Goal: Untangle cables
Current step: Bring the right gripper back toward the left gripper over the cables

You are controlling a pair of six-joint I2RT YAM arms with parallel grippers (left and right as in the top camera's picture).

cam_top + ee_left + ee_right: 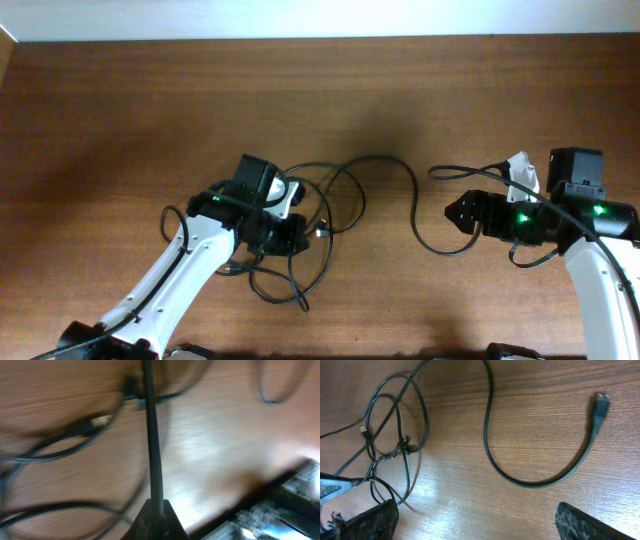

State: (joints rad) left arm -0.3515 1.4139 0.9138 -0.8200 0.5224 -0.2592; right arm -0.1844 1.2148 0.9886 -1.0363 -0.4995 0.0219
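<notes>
Cables (320, 230) heaped in a tangle of overlapping loops at centre-left of the overhead frame, flat on the brown wooden table (120, 100). From that tangle, one longer strand arching up past the middle, then dropping and curling toward the right side, close in front of the right tool (458, 212) but not touching it.

In the right wrist view, knotted loops at upper left, with the long strand sweeping down the middle in a wide U and rising to a plug end (602, 400) at upper right, loose on the table. Near the left edge of the knot, a second small connector, too small to identify.

Left tool (302, 235) right in the thick of the tangle, pointing toward the right of the overhead frame. In its own wrist view, which is blurred, tips pinched together on a single strand (150, 435) running straight up the frame, with other loops lying slack on the wood to the left.

Right tool spread wide: dark fingers (375, 520) in the two lower corners of its wrist view, only bare wood between them, and the bottom of the U just above the gap.
</notes>
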